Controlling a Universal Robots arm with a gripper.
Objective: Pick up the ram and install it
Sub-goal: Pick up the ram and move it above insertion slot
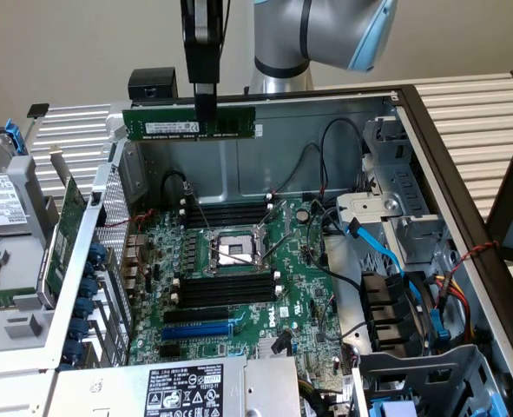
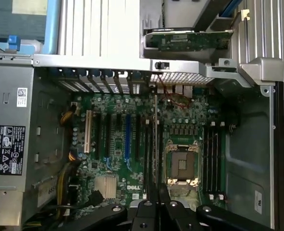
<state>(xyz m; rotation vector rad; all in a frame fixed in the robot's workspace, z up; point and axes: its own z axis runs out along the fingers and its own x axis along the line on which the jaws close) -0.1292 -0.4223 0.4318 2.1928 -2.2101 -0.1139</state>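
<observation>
hand (image 1: 205, 106) clamped shut on the ram (image 1: 165, 123), stick hanging level above the motherboard (image 1: 301, 261), DELL printed on that board

The end effector (image 2: 157, 201) grips the ram (image 2: 155, 144) edge-on, with the motherboard (image 2: 113, 159) beneath it and the CPU socket (image 2: 182, 166) alongside.

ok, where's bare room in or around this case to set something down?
Bare: the slatted tabletop at the exterior view's right, past the case wall; the power supply top nearest the camera. Crowded: the motherboard and the cables beside it.
</observation>
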